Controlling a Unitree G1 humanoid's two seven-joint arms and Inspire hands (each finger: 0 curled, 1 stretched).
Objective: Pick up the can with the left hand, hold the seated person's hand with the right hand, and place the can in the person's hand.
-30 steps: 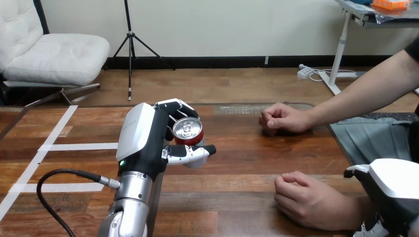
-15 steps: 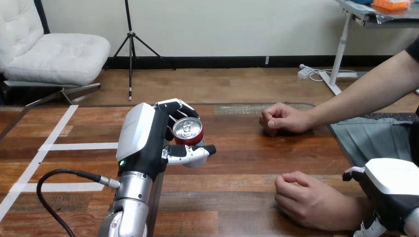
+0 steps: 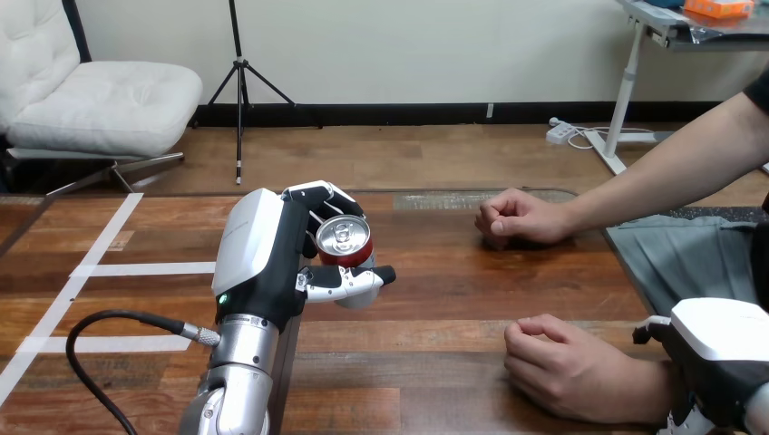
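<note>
The left hand (image 3: 265,258) gripped the red can (image 3: 345,241) upright over the table (image 3: 435,299), fingers and thumb wrapped round its sides, apparently ready for the handover. The right hand (image 3: 716,358) sat low at the right, just beside the wrist of the person's nearer hand (image 3: 567,367), which lay curled, knuckles up, offering no palm. Cut off by the edge, the right hand was open, but any contact could not be told. The thumb crossed the can's lower part.
</note>
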